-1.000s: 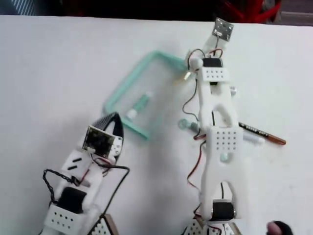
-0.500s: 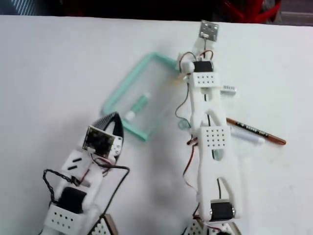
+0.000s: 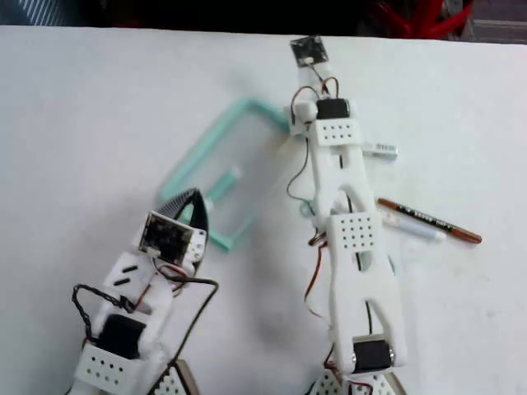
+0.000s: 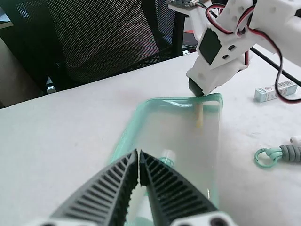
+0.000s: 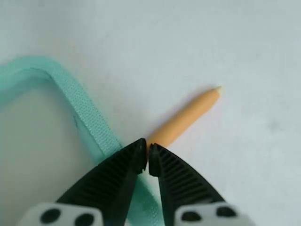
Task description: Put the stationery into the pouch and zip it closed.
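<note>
**Right pincer at the pouch's rim, orange stick in its grip**

And there was the right gripper [image 5: 146, 157], jaws pinched on one end of an orange stick [image 5: 186, 120], the rest poking out beyond the tips. The pouch [image 5: 84, 113] lay just beside those tips, its teal rim touching or nearly touching one jaw; I couldn't say which. From the wrist, the stick showed against bare table [image 5: 235, 47] rather than the pouch's clear panel, so by my reckoning the loading step was not yet done.

To do it well, the stick's free end should swing across the rim first and dip into the mouth. Only then should the jaws spread, or it would roll off outside.

The left gripper [image 4: 139, 162] sat at the opposite rim, jaws pressed together; whether they nipped fabric I couldn't tell. A firm hold there would stop the pouch sliding. A pale tube [image 3: 222, 183] lay inside already, between the two pincers. Well behind the right pincer, beside its arm, a brown pen [image 3: 430, 220] waited.
</note>
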{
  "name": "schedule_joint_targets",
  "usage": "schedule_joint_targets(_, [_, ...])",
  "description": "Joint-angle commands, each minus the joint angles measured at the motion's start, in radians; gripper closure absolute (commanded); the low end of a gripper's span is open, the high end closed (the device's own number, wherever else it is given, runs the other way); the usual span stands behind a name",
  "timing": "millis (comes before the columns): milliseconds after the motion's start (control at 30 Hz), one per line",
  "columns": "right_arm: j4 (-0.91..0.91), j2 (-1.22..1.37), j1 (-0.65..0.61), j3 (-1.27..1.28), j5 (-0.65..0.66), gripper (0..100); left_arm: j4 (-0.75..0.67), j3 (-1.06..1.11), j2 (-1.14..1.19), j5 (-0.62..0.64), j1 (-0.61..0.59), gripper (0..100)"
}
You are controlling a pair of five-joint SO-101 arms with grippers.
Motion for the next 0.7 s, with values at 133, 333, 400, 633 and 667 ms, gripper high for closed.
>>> schedule_joint_targets(133, [0.271, -0.039, -0.015, -0.038, 0.264, 98.1, 0.003, -0.002, -0.001, -0.009, -0.008, 98])
schedule_joint_targets(333, [0.458, -0.111, 0.033, -0.069, 0.465, 98.1, 0.003, -0.002, -0.001, -0.011, -0.010, 98])
schedule_joint_targets(400, [0.456, -0.151, 0.064, -0.006, 0.509, 98.1, 0.003, -0.002, -0.001, -0.032, -0.010, 98])
schedule_joint_targets(633, [0.456, -0.380, 0.117, 0.356, 0.654, 97.8, 0.003, -0.002, -0.001, -0.075, -0.010, 98])
schedule_joint_targets(667, [0.456, -0.421, 0.122, 0.402, 0.672, 97.8, 0.003, -0.002, -0.001, -0.077, -0.010, 98])
